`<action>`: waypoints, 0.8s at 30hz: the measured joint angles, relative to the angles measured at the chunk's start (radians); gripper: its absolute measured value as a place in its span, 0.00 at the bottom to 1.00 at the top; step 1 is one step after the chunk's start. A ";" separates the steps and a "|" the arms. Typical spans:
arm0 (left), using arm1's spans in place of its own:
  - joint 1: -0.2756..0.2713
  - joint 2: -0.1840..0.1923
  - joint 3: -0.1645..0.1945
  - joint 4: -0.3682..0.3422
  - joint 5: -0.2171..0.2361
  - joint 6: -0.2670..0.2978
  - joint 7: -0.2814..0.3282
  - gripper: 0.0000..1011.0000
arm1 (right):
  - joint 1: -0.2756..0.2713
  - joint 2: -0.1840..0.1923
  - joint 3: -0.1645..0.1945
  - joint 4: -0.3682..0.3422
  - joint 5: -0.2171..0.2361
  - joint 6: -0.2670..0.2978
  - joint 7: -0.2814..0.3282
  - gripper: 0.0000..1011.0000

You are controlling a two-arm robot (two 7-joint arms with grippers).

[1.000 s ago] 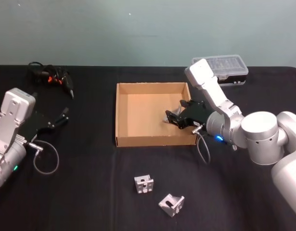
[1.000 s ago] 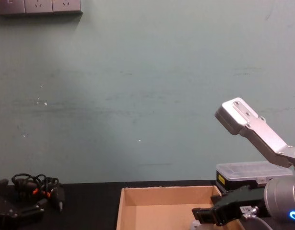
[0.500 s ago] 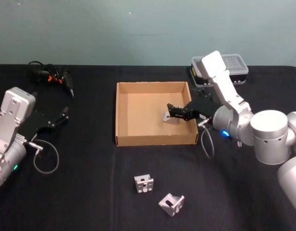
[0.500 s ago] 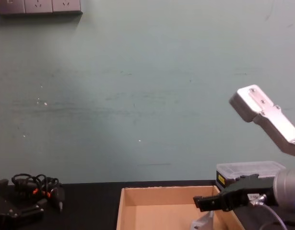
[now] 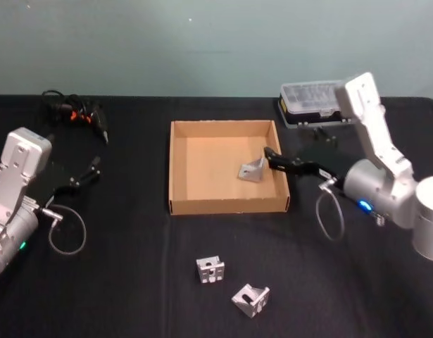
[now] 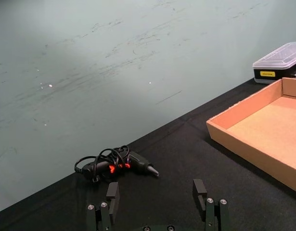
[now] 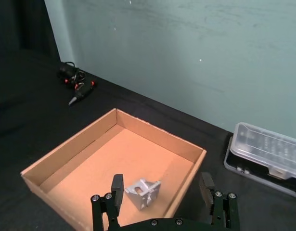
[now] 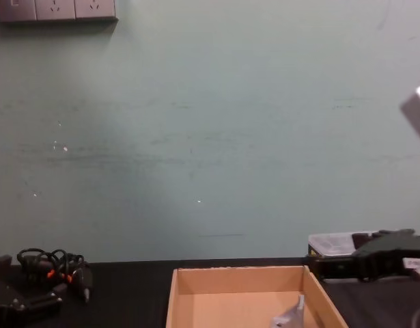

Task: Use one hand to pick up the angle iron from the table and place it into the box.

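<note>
Silvery angle iron (image 5: 253, 170) lying loose inside the cardboard box (image 5: 227, 205), close to its right wall; in the chest view cut off by the lower edge. Right pincer (image 5: 269, 156) reaching in over that wall just beside it, spread wide and empty, forearm angled up behind. Left pincer (image 6: 156, 192) low over the worktop (image 5: 132, 282) at far left, likewise wide. Two more brackets (image 5: 210, 269) in front of the box.

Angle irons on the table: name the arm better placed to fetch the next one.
Right, probably. The right gripper is open at the box's right wall, one angle iron already inside; a loose iron and another lie in front of the box, nearer it. The left gripper is parked far left.
</note>
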 joint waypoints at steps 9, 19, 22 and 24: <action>0.000 0.000 0.000 0.000 0.000 0.000 0.000 0.99 | -0.113 0.086 0.065 -0.144 0.085 -0.008 0.037 0.99; 0.000 0.000 0.000 0.000 0.000 0.000 0.000 0.99 | -0.254 0.194 0.112 -0.291 0.162 -0.020 0.096 0.99; 0.000 0.000 0.000 0.000 0.000 0.000 0.000 0.99 | -0.297 0.224 0.125 -0.328 0.184 -0.024 0.110 0.99; 0.000 0.000 0.000 0.000 0.000 0.000 0.000 0.99 | -0.329 0.245 0.135 -0.350 0.202 -0.025 0.122 0.99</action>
